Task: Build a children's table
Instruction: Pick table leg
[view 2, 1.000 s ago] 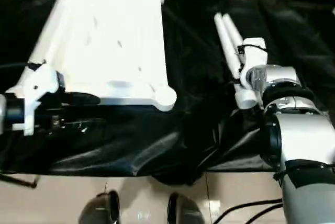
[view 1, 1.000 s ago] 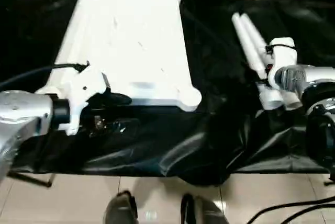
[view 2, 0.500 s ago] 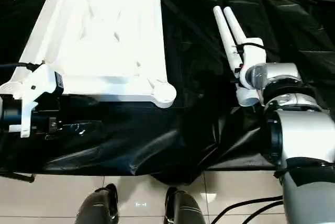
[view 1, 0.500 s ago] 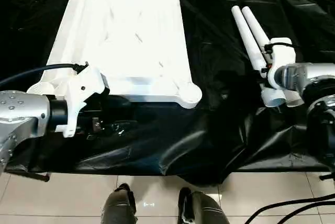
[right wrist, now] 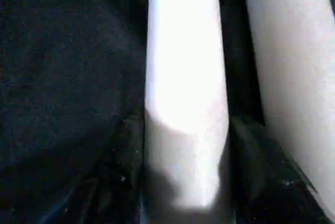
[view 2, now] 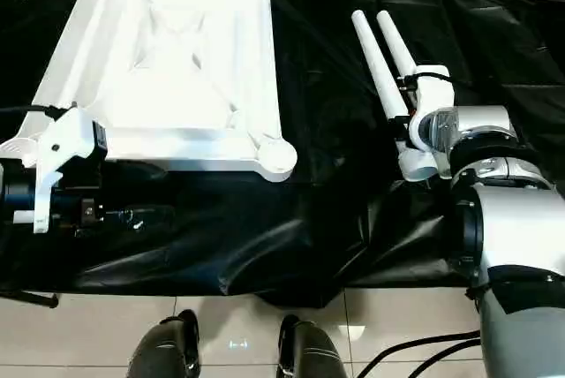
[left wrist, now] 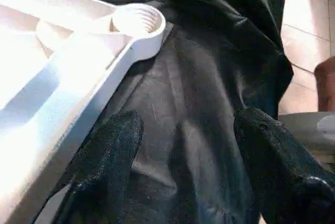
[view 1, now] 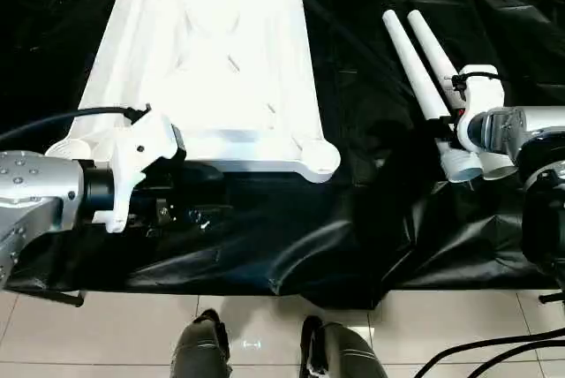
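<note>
**Two legs fitted at most, two still lying loose**

Since a second ago my head has tilted, so the whole view has shifted and sharpened; the parts themselves lie where they lay, except one leg, whose far end has swung slightly left as my right jaws have been narrowing around it.

Largest first: the black-draped surface (view 1: pixel 335 245) carries everything. On it, toward my left, the tabletop (view 1: pixel 212 69) lies upside down, its X-ribbed underside facing up. Its near right corner socket (view 1: pixel 320 156) is empty, and I judge the near left one empty too, though my left arm partly hides it. At the far edge, white stubs rise from the two far corners; they may be legs already seated, but I cannot be sure.

To my right, well apart from the tabletop, two loose legs (view 2: pixel 381 64) lie side by side, touching. My right gripper (right wrist: pixel 186 182) straddles the thick end of the leg (right wrist: pixel 186 77) nearer the tabletop, one finger on each side; whether the jaws are clamped yet I cannot tell.

My left gripper (left wrist: pixel 186 150) hovers released, holding nothing, just beside the tabletop's near edge.

Remaining, as I judge it: lift this leg, seat it in a near socket, repeat with the other, then turn the table upright.
</note>
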